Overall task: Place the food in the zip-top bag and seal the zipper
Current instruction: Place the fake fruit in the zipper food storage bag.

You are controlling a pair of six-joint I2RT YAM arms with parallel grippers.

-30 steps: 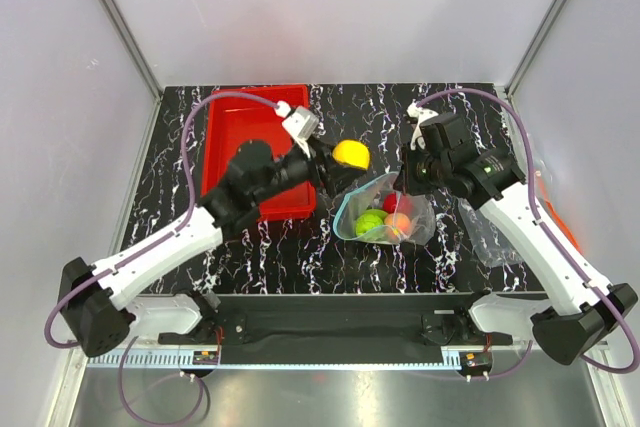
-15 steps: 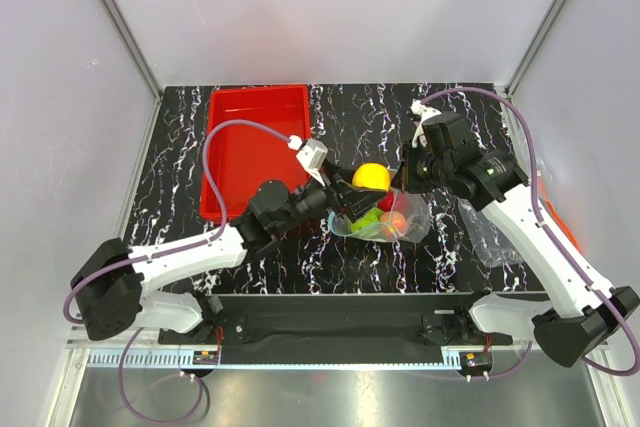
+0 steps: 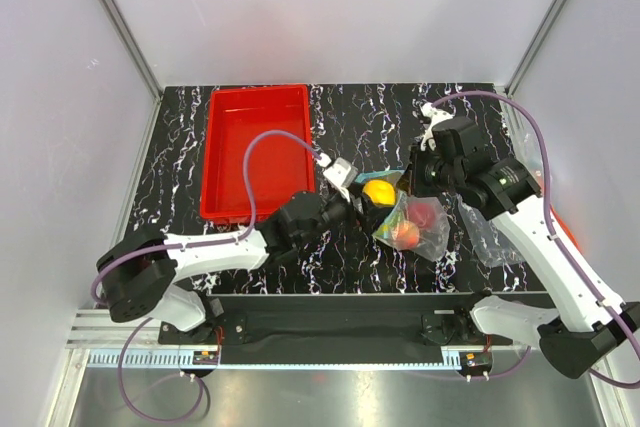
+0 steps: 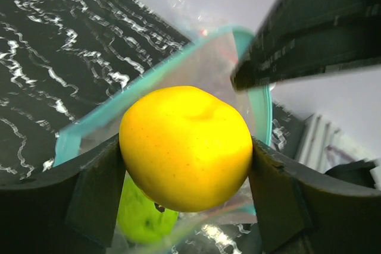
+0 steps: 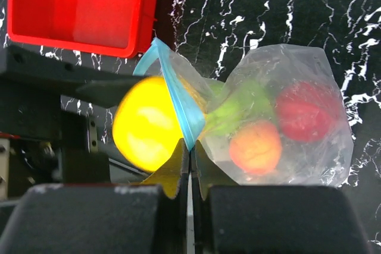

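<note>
My left gripper [image 3: 368, 199] is opening around the yellow pear [image 3: 378, 191], which fills the left wrist view [image 4: 186, 147] at the open mouth of the zip-top bag [image 3: 420, 227]. The light-blue zipper [image 4: 149, 90] rings the pear, and a green piece [image 4: 143, 215] lies just below it inside. My right gripper [image 5: 190, 147] is shut on the zipper strip [image 5: 178, 108] and holds the bag's mouth up. Inside the bag [image 5: 286, 123] I see a red apple [image 5: 306, 111], an orange peach [image 5: 256, 147] and green fruit [image 5: 241, 111].
A red tray [image 3: 255, 147] stands at the back left of the black marbled table [image 3: 170, 207]. Other clear plastic [image 3: 495, 232] with an orange-red strip [image 3: 560, 222] lies at the right edge.
My left gripper has carried the pear right and down from beside the red tray into the bag's mouth. The bag has swung to the right under my right gripper.
</note>
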